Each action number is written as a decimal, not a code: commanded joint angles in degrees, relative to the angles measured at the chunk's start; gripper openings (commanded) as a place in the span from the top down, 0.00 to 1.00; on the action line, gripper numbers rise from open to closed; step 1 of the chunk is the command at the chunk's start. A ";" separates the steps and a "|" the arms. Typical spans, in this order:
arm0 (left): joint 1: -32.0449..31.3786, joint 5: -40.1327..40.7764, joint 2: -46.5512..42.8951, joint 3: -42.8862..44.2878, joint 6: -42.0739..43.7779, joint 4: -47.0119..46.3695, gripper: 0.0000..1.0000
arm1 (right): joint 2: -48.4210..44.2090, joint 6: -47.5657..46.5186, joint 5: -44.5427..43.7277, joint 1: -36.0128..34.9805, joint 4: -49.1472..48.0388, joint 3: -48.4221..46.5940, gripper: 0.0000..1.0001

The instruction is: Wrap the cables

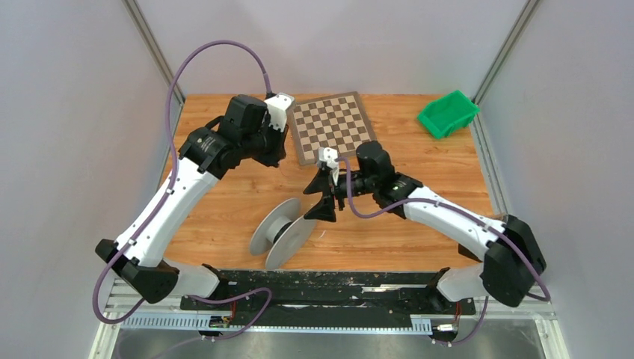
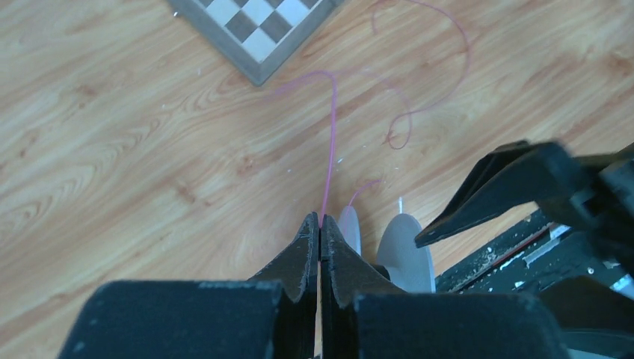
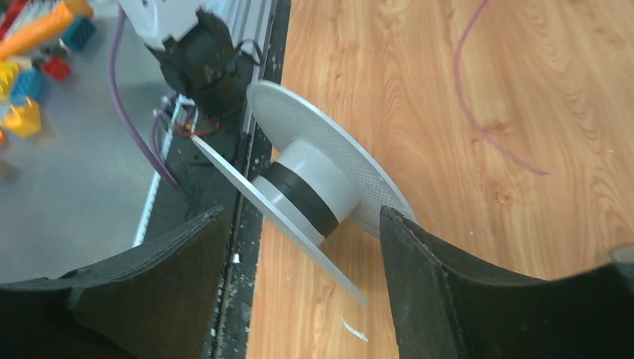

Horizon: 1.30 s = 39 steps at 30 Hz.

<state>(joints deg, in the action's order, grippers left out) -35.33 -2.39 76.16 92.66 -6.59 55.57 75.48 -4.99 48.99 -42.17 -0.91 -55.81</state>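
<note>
Pink thin cable (image 2: 330, 149) in loose loops on the wooden table (image 1: 224, 202) near the chessboard (image 1: 333, 126), one end pinched between the left gripper's (image 2: 320, 232) pressed-together fingers. Grey spool (image 3: 314, 187) on its rims at the near middle, just beside the right gripper (image 3: 300, 224), fingers spread wide, nothing held.

cable (image 2: 330, 149): pink | spool (image 3: 318, 176): grey, black band | board (image 1: 333, 126): brown-white checks | bin (image 1: 447, 114): green

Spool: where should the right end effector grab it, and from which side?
Probably by the right flange's rim, from the right. The spool rests on its rims, hub recessed and needed for the cable; the open right end effector is beside it.
</note>
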 commanded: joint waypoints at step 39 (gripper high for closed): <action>2.64 -11.39 -2.46 -4.97 11.62 -0.04 1.00 | 8.13 -36.58 19.91 9.55 4.88 1.15 0.97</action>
<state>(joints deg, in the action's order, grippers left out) -31.46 -12.27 74.48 84.73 -0.54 56.36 84.23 -30.46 62.89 -34.24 1.28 -54.59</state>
